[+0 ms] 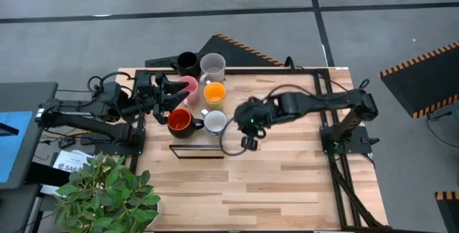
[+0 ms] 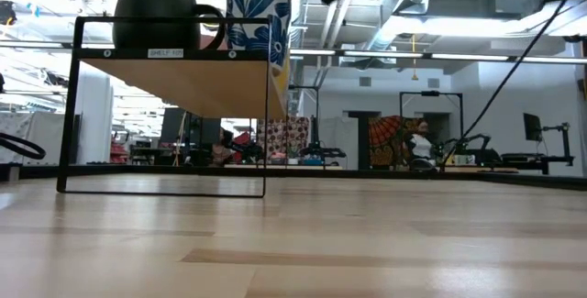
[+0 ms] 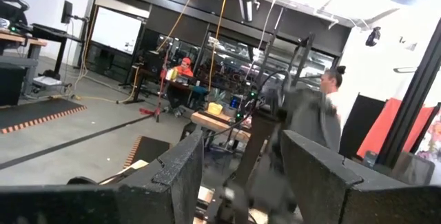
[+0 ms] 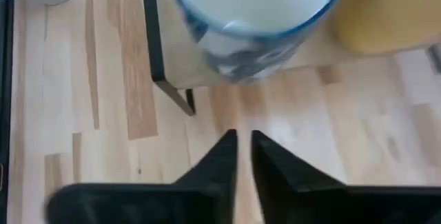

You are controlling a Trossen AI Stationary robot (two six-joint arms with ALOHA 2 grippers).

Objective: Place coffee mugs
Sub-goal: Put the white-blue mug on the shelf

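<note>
High view, mugs: six small ceramic mugs cluster at the far middle of the pale wooden surface (image 1: 272,183): black mug (image 1: 187,62), pale grey mug (image 1: 213,67), pink mug (image 1: 188,87), orange-yellow mug (image 1: 214,92), red-orange mug (image 1: 178,121) and white mug with blue pattern (image 1: 215,122).
High view, shelf: the red-orange and white mugs sit on a black wire-framed shelf (image 1: 196,152).
High view, left gripper (image 1: 166,95): beside the pink mug and above the red-orange one.
High view, right gripper (image 1: 249,143): just beside the white mug, apart from it, pointing at the surface.
Low view: the shelf's wooden board lies level on top of its frame; a dark mug shape and the white mug stand on top.
Left wrist view: its jaws stand wide apart, nothing between them; a person in a pale top (image 3: 335,107) stands in the room beyond.
Right wrist view: its jaws are nearly closed, a narrow gap only, holding nothing; the white mug sits ahead on the shelf edge.
</note>
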